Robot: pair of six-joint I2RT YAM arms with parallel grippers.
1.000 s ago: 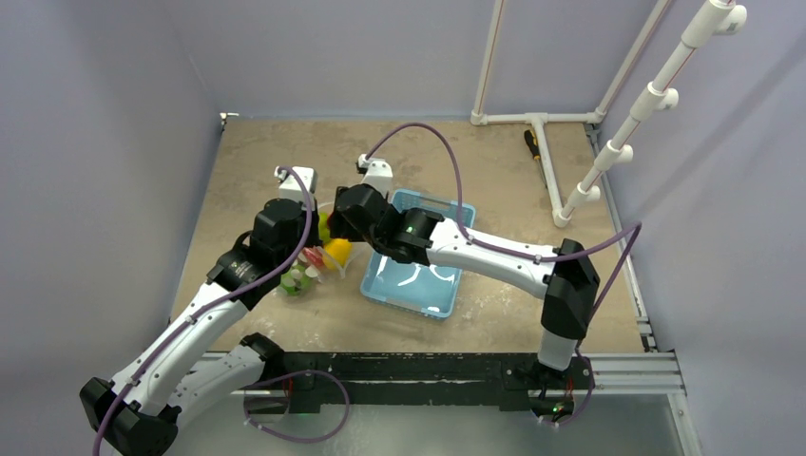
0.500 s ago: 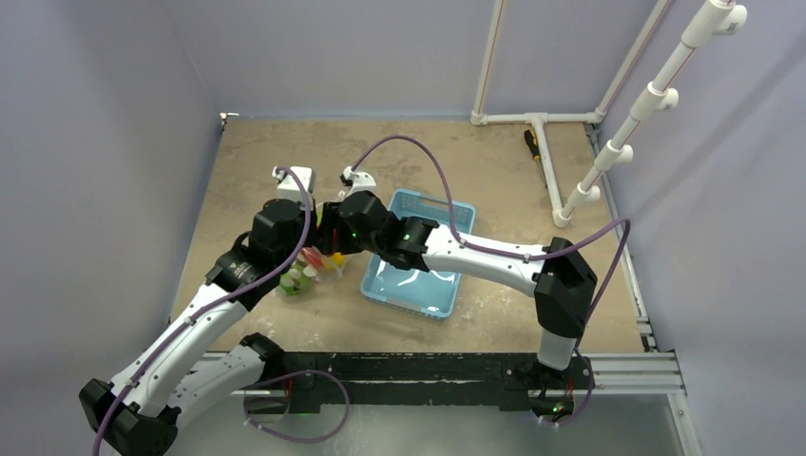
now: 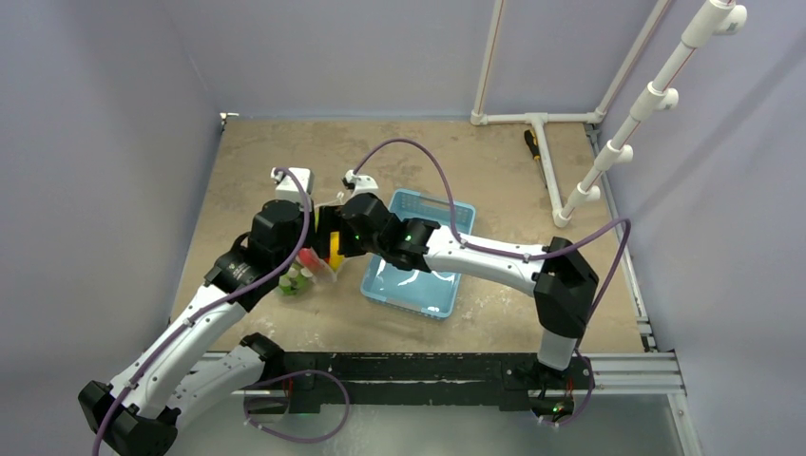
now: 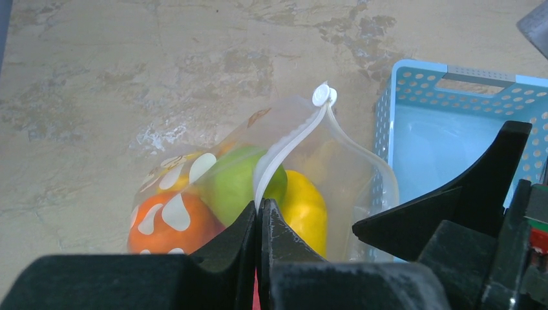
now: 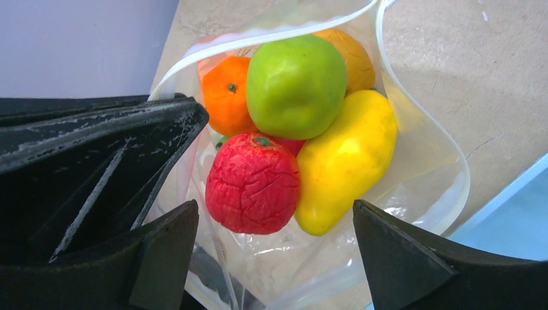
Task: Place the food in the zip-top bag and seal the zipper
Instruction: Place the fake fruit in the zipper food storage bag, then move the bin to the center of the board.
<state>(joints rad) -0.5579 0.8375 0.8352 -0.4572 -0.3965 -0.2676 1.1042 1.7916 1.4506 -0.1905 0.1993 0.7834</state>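
Note:
The zip-top bag (image 5: 413, 155) stands open on the table with the food inside: a green fruit (image 5: 296, 77), an orange one (image 5: 226, 93), a wrinkled red one (image 5: 253, 184) and a yellow one (image 5: 346, 161). My left gripper (image 4: 260, 213) is shut on the zipper (image 4: 291, 145) at the left side of the mouth, holding that edge up. My right gripper (image 5: 273, 213) hangs open just over the mouth, nothing between its fingers. From above, the bag (image 3: 309, 271) shows between the two wrists, and both grippers are mostly hidden by them.
A light-blue basket (image 3: 447, 211) sits just right of the bag, under the right forearm; its rim (image 4: 413, 68) nearly touches the bag. A screwdriver (image 3: 537, 152) and a white pipe frame (image 3: 532, 119) lie at the back right. Walls close in the left and back.
My right gripper swung left over the bag's mouth, then spread its jaws wider. The left gripper kept its hold on the zipper edge and did not move.

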